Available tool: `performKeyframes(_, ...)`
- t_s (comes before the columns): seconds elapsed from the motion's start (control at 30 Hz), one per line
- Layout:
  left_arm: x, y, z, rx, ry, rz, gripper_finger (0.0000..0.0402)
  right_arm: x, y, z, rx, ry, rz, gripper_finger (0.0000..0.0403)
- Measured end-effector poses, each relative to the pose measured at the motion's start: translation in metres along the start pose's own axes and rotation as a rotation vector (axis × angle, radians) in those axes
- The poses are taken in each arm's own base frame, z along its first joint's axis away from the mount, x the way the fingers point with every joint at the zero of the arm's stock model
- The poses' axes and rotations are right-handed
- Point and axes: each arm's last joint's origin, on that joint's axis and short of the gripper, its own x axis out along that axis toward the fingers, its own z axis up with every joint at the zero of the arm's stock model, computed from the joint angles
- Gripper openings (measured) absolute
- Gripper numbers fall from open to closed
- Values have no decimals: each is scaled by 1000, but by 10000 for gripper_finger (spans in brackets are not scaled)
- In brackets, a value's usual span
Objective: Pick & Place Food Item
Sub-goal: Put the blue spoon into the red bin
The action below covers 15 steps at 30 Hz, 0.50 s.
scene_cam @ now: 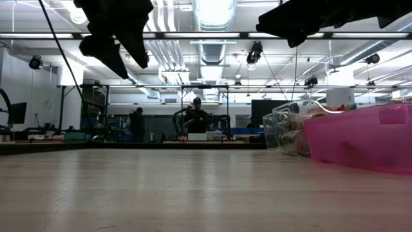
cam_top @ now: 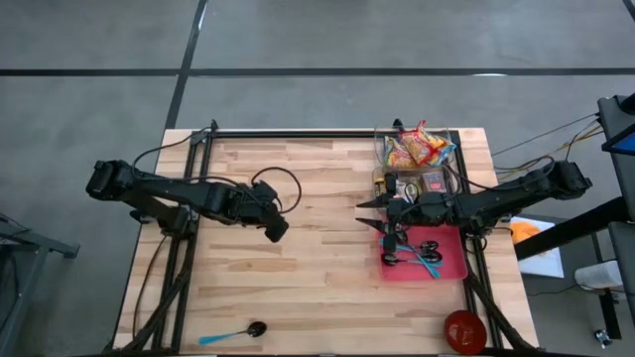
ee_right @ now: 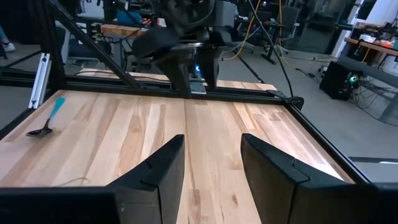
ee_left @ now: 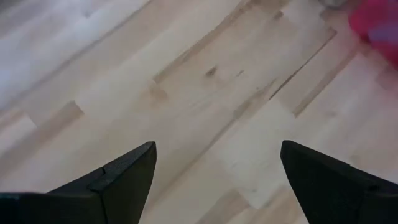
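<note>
Colourful snack packets point(cam_top: 417, 149) lie in a clear container point(cam_top: 448, 169) at the table's far right; in the low view the container point(scene_cam: 286, 125) stands behind the pink tray. My left gripper point(cam_top: 276, 230) hangs open over bare wood at the table's middle, slanting down, nothing between its fingers point(ee_left: 217, 146). My right gripper point(cam_top: 359, 214) is held level above the table beside the pink tray's left edge, pointing toward the table's left. It is open, with only table showing in the gap point(ee_right: 212, 138). Neither gripper touches anything.
A pink tray point(cam_top: 451, 266) holding utensils sits at the right, near side of the container. A red bowl point(cam_top: 463, 330) stands at the near right corner. A blue-handled spoon point(cam_top: 233, 332) lies near the front edge. Bare wood point(cam_top: 317, 278) spreads between the arms.
</note>
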Motion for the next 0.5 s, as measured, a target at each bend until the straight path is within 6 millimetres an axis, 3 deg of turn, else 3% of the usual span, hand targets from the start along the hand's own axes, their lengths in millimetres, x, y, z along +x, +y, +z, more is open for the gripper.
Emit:
performKeyframes(0.3,-2,-6,-7,-135,149,-105,349,0,0,0,0,0,0,156)
performKeyframes(0.5,-15,-12,-37,-319,310,-45,349,0,0,0,0,0,0,156)
